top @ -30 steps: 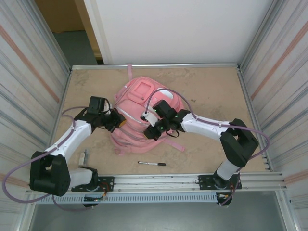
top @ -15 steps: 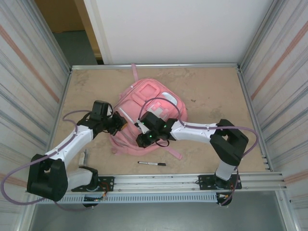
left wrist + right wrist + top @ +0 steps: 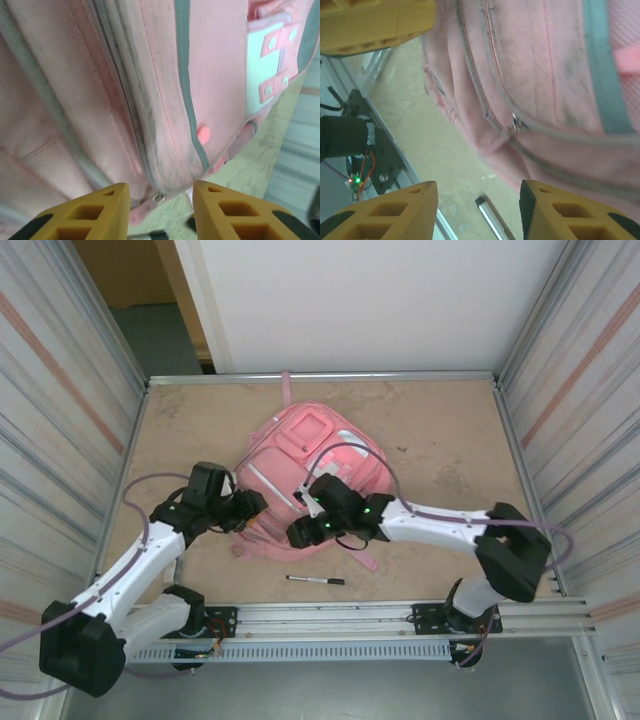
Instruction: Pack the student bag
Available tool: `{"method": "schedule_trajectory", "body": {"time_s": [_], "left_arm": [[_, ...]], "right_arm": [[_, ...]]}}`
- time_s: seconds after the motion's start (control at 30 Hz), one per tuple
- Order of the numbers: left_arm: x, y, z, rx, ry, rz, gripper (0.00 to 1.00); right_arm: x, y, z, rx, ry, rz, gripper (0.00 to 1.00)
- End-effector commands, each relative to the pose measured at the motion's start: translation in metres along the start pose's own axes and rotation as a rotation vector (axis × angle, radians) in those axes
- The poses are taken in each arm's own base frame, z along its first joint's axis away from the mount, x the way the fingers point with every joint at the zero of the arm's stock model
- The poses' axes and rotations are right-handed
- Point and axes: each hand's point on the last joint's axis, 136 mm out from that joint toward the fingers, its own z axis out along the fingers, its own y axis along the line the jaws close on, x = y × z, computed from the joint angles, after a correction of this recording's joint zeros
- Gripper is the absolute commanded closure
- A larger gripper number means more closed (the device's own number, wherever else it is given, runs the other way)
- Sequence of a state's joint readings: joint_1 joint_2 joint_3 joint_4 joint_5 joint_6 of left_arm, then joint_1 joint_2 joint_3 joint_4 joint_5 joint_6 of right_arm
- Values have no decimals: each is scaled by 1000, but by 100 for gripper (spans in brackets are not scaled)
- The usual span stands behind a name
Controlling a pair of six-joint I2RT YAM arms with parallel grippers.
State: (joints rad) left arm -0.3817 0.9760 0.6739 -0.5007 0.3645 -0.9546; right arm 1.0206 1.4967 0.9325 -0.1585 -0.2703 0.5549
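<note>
While the student bag (image 3: 290, 445) lay flat near the middle of the table (image 3: 440, 430), its zips looked drawn along every stretch in view, so nothing of its inside could be seen. Two pocket patches sat on its far half, a squarish pink patch (image 3: 300, 425) and a paler rounded one (image 3: 345, 440). One strap (image 3: 286, 390) trailed toward the far edge; another (image 3: 366, 558) lay out at the near side.

The left gripper (image 3: 250, 508) was at the bag's near-left edge with its yellow fingers (image 3: 82, 212) spread apart, and the bag's rounded bottom seam sat just ahead of the gap (not pinched, as far as the wrist view told). The right gripper (image 3: 297, 533) hung at the near edge too, likewise parted and holding nothing. Its fingers (image 3: 570, 212) framed bare table and the bag's hem, where a metal zip pull (image 3: 515, 124) glinted.

A pen (image 3: 315, 580) lay alone between the bag and the front rail (image 3: 330, 612), apart from both.

The table top was a tan, mottled board with a metal rim. Ribbed pale panels (image 3: 60, 390) walled both sides and a flat white panel (image 3: 370, 300) closed the back. The bag's cloth was a soft woven pink, smudged grey along its seams, with grey-silver zip tape.
</note>
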Motion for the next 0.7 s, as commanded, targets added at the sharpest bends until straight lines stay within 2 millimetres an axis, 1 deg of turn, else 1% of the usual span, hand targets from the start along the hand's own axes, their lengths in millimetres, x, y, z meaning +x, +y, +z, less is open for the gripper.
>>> {"method": "schedule_trajectory", "body": {"time_s": [0.0, 0.07, 0.17, 0.3, 0.37, 0.47, 0.57, 0.67], "left_arm": [[15, 2, -18, -42, 38, 118, 61], [27, 4, -18, -65, 66, 156, 61], [44, 7, -10, -136, 79, 239, 60], [60, 5, 7, -260, 111, 357, 59], [63, 7, 16, -326, 108, 380, 58], [68, 1, 35, -356, 106, 396, 58], [63, -3, 46, -404, 72, 420, 57], [56, -1, 53, -458, 41, 428, 57]], "right_arm": [[-12, -3, -31, 58, -92, -110, 50], [-17, -9, -45, 110, -118, -154, 47], [-30, -21, -61, 183, -168, -195, 45], [-48, -35, -80, 225, -237, -164, 44], [-54, -38, -85, 222, -267, -151, 44], [-56, -42, -90, 233, -284, -154, 44], [-53, -46, -88, 242, -285, -148, 44], [-48, -48, -85, 237, -271, -145, 43]]}}
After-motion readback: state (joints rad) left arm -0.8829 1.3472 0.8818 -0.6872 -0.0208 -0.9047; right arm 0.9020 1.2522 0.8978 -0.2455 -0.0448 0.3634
